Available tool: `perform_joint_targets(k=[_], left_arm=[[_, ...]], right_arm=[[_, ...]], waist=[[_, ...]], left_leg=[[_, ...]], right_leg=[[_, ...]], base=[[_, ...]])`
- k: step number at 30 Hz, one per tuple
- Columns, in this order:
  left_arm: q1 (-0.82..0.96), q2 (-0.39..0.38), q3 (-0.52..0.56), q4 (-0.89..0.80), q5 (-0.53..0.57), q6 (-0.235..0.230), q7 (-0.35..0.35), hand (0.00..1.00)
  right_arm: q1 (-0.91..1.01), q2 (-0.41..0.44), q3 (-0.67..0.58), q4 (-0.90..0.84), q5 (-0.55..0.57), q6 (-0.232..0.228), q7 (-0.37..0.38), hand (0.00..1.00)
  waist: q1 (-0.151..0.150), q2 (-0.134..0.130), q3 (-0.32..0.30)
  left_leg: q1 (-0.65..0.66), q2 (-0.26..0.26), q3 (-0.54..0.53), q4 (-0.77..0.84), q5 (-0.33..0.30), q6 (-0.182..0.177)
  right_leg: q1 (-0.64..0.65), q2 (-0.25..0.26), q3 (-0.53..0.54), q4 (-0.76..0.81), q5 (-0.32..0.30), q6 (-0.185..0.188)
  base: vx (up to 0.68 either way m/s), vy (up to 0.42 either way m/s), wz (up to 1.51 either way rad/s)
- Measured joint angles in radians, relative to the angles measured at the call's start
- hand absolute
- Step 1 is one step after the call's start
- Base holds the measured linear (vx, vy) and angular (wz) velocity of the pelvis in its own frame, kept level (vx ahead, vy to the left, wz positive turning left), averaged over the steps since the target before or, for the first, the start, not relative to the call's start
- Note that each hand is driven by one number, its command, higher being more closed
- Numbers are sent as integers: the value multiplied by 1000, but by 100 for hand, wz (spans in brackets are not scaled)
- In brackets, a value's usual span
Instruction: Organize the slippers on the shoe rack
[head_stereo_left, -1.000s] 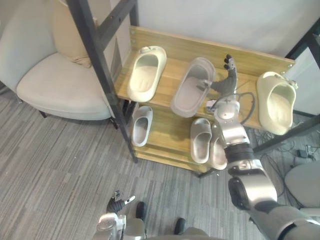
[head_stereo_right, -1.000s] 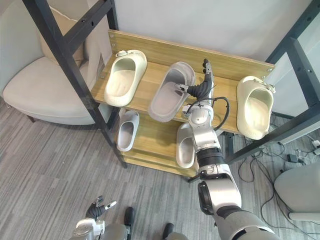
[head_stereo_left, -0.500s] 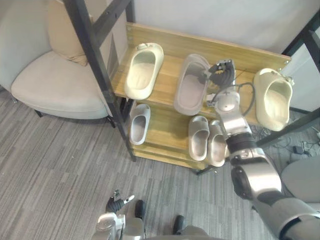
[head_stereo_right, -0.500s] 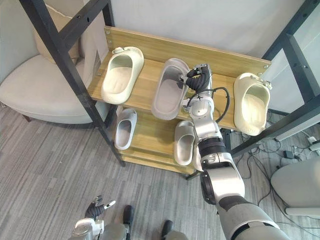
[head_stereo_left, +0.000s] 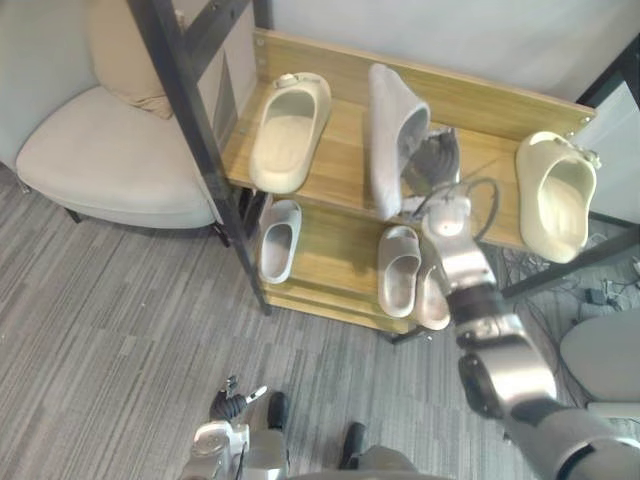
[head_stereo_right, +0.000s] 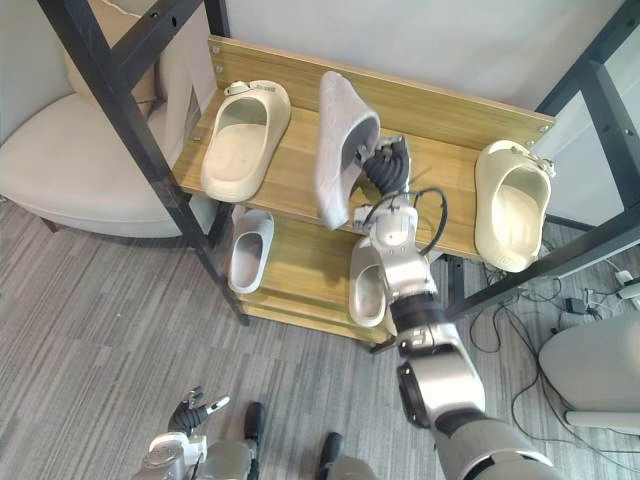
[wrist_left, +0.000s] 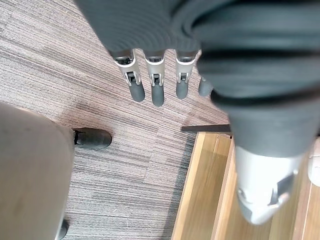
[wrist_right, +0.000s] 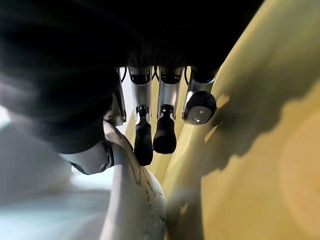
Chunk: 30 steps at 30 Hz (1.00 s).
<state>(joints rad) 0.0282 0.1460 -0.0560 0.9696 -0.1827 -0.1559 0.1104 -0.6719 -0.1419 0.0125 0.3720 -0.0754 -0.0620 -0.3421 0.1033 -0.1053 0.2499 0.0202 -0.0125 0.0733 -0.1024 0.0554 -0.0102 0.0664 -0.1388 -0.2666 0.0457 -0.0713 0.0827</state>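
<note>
One slipper in hand. The right hand (head_stereo_right: 385, 168) pinches the strap of the grey foam slipper (head_stereo_right: 338, 150), thumb against fingers. The slipper stands tipped on its long edge just left of the hand, over the wooden shoe rack's top shelf (head_stereo_right: 290, 195), likely being lifted off to be moved elsewhere. Further left a cream clog-style slipper (head_stereo_right: 240, 140) lies flat; its mate (head_stereo_right: 512, 205) sits well right. The left hand (wrist_left: 157, 87) hangs slack-fingered above grey carpet (wrist_left: 100, 130).

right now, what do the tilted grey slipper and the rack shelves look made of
Grey slipper: likely moulded foam or soft rubber, matte; it looks one-piece with thick rounded edges. Shelves: wood or wood-look laminate, with light grain lines and a slight sheen.
</note>
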Motion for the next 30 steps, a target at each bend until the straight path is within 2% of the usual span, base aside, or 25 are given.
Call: perform_joint_targets(k=[6, 10, 17, 20, 26, 30], left_arm=[[6, 1, -1, 1, 37, 9, -1, 0], [20, -3, -3, 3, 63, 11, -4, 0], [31, -7, -25, 20, 66, 14, -6, 0], [31, -6, -42, 21, 69, 12, -7, 0], [30, -6, -53, 26, 75, 10, -6, 0], [29, -7, -87, 45, 75, 7, -7, 0]], right_arm=[[189, 58, -1, -206, 0, -32, -18, 100], [269, 65, 1, -292, -1, -63, -12, 100], [337, 64, 3, -359, 0, -83, 4, 100], [346, 64, 12, -373, 0, -89, 12, 100], [485, 63, 89, -529, 28, -134, 90, 100], [590, 63, 124, -560, 39, -152, 145, 100]], waist=[[-26, 3, -2], [-44, 17, -22], [-48, 44, -63], [-49, 45, -65], [-56, 47, -69], [-66, 60, -93]], left_leg=[[16, 0, 2, 0, 0, 0], [27, 2, 5, 0, 3, -1], [43, 4, 25, 0, 2, -1], [51, 5, 27, 0, 1, -2], [68, 8, 30, 0, -2, -5], [82, 11, 40, 0, -7, -9]], right_leg=[[14, -1, 4, -1, -2, 3], [21, 0, 12, -1, -1, 6], [40, 6, 34, -33, 18, 11], [44, 8, 37, -37, 19, 10], [67, 13, 40, -55, 25, 10], [76, 15, 52, -57, 25, 9]], base=[[-56, -12, -3], [-73, -11, -4], [-29, -2, -8], [-26, -6, -1], [-4, -2, -1], [-23, -7, -8]])
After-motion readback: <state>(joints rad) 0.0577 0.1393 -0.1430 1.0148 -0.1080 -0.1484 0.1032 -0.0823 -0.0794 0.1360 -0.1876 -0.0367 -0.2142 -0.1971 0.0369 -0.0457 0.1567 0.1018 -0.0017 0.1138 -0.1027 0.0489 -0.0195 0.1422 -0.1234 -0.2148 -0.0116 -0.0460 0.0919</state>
